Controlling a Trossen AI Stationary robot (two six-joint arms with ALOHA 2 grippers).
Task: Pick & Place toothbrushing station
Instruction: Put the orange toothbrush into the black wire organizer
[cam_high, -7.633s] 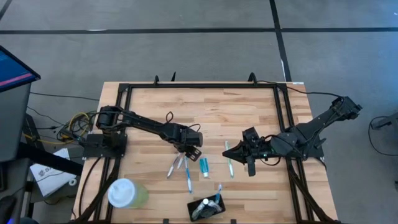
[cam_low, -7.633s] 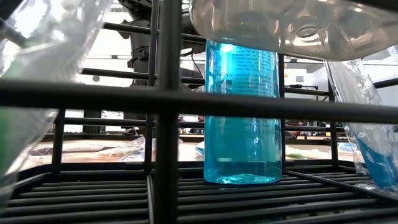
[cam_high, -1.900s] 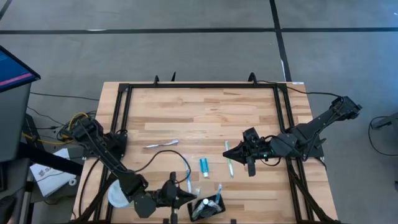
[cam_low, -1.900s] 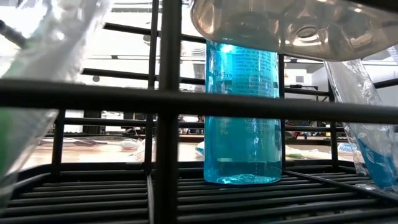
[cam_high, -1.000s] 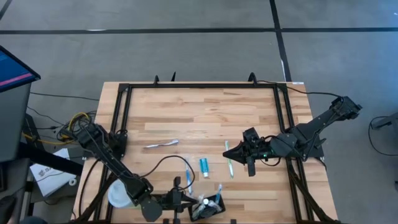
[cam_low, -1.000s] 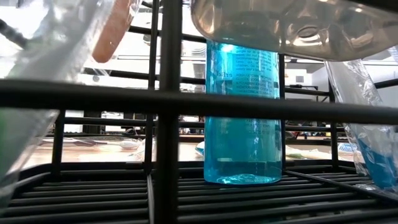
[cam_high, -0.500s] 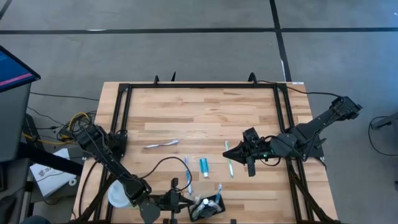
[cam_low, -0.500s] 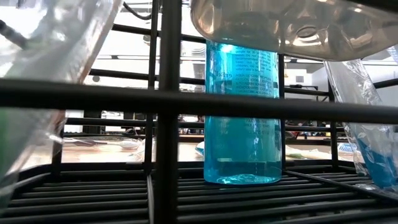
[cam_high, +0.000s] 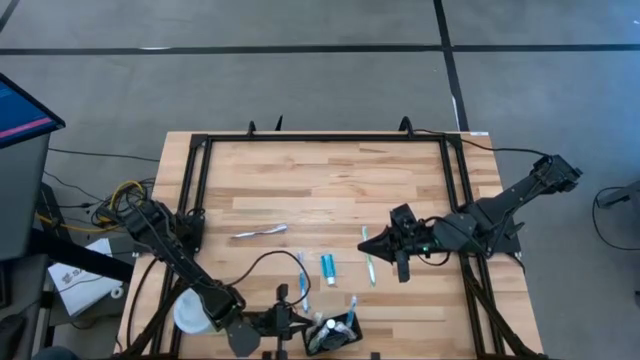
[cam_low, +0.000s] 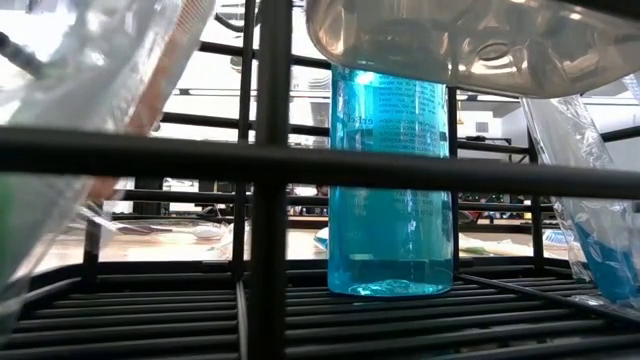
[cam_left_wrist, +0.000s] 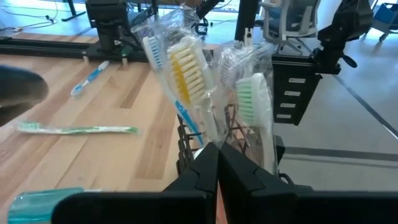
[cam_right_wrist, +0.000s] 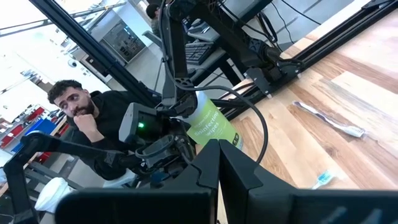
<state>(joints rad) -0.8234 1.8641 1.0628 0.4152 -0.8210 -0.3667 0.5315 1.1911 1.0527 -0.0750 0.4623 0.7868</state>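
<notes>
The left gripper (cam_high: 297, 322), closed on a wrapped toothbrush, has stayed beside the black holder (cam_high: 335, 335) since a moment ago.

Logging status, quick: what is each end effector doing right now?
Left end effector: shut, at the black holder, holding a wrapped toothbrush.
Right end effector: shut, empty.

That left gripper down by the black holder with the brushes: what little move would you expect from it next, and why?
Probably a small move to settle the held brush into the black holder, then opening to release it. The left gripper sits shut on a wrapped toothbrush right beside the holder, where wrapped toothbrushes already stand, while a blue toothbrush, a teal tube and a green toothbrush lie on the table.
</notes>
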